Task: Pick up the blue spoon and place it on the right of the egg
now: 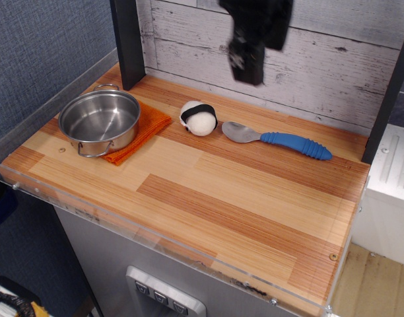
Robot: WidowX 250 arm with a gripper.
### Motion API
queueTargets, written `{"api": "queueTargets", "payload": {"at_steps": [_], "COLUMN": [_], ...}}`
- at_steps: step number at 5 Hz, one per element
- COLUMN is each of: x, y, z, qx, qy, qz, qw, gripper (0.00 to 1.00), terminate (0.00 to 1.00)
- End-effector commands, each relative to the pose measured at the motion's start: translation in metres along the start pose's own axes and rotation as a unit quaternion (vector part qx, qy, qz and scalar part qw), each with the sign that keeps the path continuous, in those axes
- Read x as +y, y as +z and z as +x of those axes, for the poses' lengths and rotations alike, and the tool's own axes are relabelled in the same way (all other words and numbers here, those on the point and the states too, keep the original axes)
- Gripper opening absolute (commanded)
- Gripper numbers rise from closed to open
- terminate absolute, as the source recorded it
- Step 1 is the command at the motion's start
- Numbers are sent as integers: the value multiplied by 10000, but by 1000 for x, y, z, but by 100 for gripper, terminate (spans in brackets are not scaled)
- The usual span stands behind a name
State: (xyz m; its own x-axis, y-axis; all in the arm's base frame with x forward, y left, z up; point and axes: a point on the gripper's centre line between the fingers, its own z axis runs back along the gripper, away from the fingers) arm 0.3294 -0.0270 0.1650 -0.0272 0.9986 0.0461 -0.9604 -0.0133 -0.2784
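The gripper (247, 66) is hovering high, jaws too blurred to tell their gap. Below and to their right the spoon (278, 137) is lying flat on the surface, bowl pointing at the egg (199, 118) just beside it.

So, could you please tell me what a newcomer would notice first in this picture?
Likely the blue spoon, lying flat near the back of the wooden table, its silver bowl just right of the egg. Next, the steel pot on an orange cloth at the left, and the blurred gripper high above.
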Motion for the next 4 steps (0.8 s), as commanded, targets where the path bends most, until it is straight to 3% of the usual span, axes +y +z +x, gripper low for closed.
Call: {"api": "queueTargets", "payload": {"at_steps": [1, 3, 4], "x": [56, 56, 56], "y": [49, 49, 49], "z": [28, 28, 28], "qx": [-87, -87, -87], "qy": [255, 255, 255], "qz": [40, 40, 40], "qw": [9996, 9996, 9996], "gripper": [100, 100, 100], "terminate": [0, 0, 100]}}
